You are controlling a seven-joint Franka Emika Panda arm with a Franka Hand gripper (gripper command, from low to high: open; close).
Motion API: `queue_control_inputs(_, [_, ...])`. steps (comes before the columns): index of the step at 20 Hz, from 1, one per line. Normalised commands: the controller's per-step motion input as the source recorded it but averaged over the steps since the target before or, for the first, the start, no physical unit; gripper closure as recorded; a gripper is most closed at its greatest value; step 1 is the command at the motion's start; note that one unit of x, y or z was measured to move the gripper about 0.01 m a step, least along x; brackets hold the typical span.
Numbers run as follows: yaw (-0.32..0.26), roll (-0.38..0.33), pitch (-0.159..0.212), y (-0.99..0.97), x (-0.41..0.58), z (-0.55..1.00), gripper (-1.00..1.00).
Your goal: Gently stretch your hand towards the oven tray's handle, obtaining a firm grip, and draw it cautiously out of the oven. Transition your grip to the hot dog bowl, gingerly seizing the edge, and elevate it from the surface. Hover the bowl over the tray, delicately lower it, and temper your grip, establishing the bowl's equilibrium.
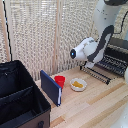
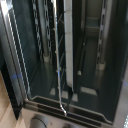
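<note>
White arm [image 1: 102, 37] bent at elbow, reaching down toward oven [image 1: 116, 52] at exterior view's right. Oven door folded down open, handle [image 1: 94, 74] at front. Hot dog bowl [image 1: 78, 84] on wooden counter [image 1: 95, 105], beside red cup [image 1: 60, 80]. Hand hidden; grip state cannot be told.

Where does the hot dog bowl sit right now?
In the exterior view, the hot dog bowl sits mid-table, right of the red cup.
</note>
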Motion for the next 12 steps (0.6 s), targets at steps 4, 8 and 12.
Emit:
queue_control_inputs(4, [-0.037,0.111,0.000,-0.58,0.000,0.17,-1.00])
queue_control_inputs(8, [0.000,0.128,0.013,-0.51,0.014,0.12,-1.00])
queue_control_inputs(12, [0.004,0.221,0.024,-0.51,0.066,0.10,-1.00])
